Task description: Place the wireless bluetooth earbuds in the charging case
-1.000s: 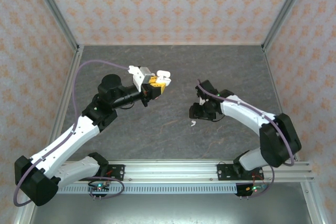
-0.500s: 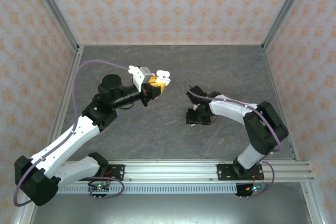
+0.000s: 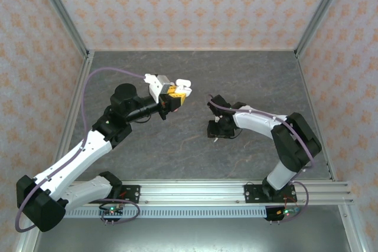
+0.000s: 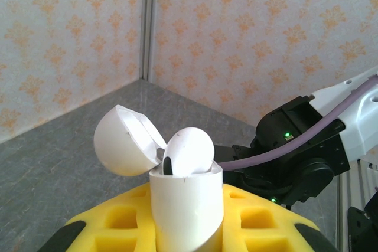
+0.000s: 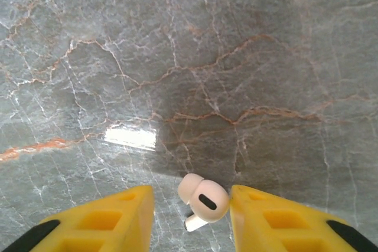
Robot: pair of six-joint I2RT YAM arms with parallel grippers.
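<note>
Between orange-patterned walls, on a veined grey table, a white stemmed earbud is straddled by the parted right gripper; an open white case is clamped by the left gripper.

Left arm: extended forward, raised; left pincer clamped on charging case. Right arm: folded inward; right pincer pointing down, jaws apart.

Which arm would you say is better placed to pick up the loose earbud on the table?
Right. The right gripper straddles the earbud on the table, not yet gripping it; the left gripper is shut on the open charging case.
</note>
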